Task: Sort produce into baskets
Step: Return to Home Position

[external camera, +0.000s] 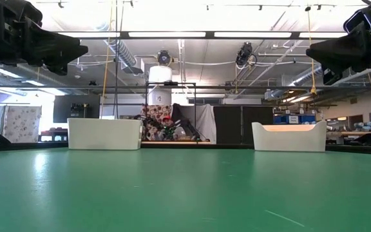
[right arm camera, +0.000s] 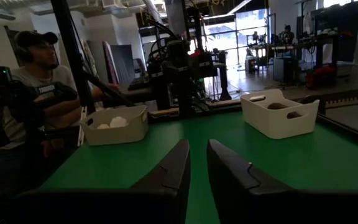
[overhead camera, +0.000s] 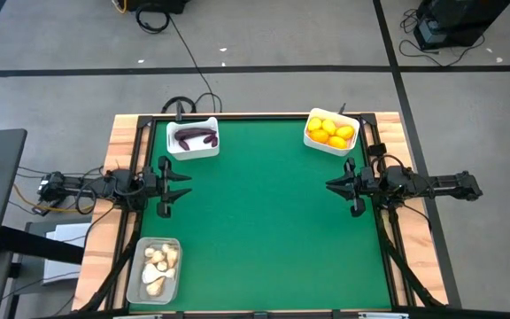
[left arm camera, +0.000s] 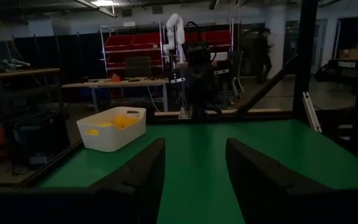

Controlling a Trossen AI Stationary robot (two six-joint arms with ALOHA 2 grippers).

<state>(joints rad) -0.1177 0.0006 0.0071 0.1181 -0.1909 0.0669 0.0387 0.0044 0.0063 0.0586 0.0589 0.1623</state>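
Three bins stand on the green mat. A white bin at the far left holds dark purple eggplant pieces. A white bin at the far right holds yellow-orange citrus fruits. A clear bin at the near left holds cream garlic bulbs. My left gripper hovers open and empty at the mat's left edge. My right gripper hovers at the right edge, empty, its fingers a narrow gap apart.
The mat's middle is bare green. Wooden table borders and cables lie outside the mat. A person with a cap sits beyond the table's left side in the right wrist view.
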